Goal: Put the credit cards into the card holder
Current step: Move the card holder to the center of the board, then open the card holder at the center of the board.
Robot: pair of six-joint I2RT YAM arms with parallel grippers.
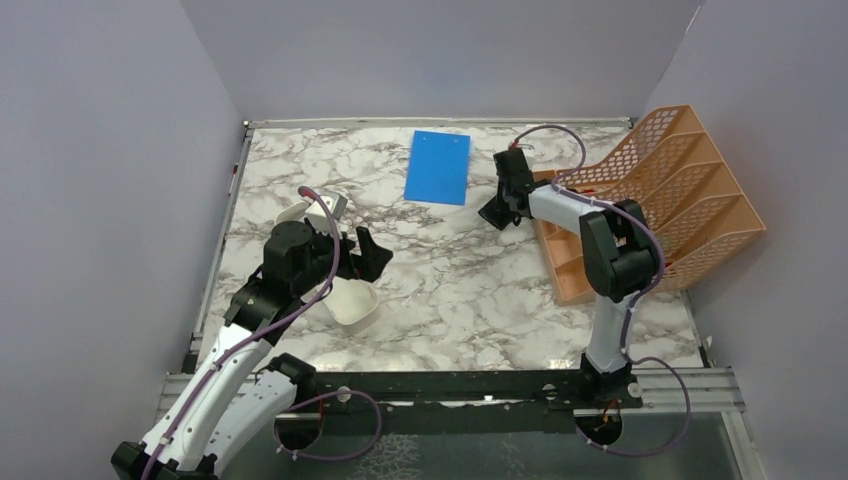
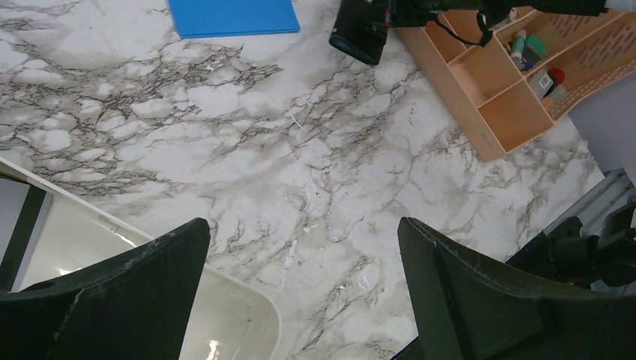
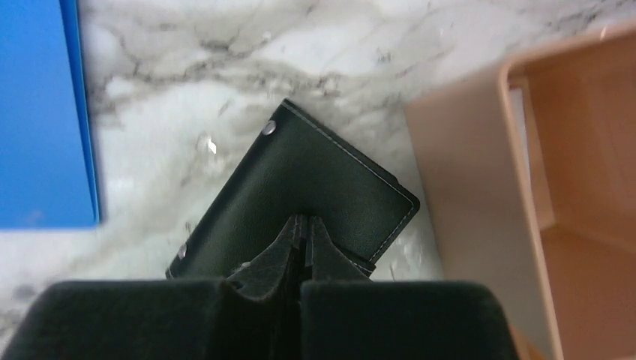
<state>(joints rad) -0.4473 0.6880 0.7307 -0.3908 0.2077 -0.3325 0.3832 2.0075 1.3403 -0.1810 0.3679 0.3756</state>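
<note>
The card holder [image 3: 315, 172] is a folded black case with white stitching and metal snaps. It sits at the back right of the table, between the blue board and the orange rack. It also shows in the top view [image 1: 493, 213] and in the left wrist view [image 2: 358, 36]. My right gripper [image 3: 306, 223] is shut, its tips over the middle of the case; it also shows in the top view [image 1: 503, 200]. My left gripper [image 2: 300, 225] is open and empty above the marble beside the white tray [image 2: 225, 315]; the top view shows it too [image 1: 368, 252]. No credit cards are in view.
A large blue board [image 1: 438, 166] lies at the back centre. An orange mesh rack [image 1: 660, 200] stands at the right, small items in its compartments [image 2: 536, 56]. The white tray [image 1: 352, 305] sits under my left arm. Grey walls enclose the table.
</note>
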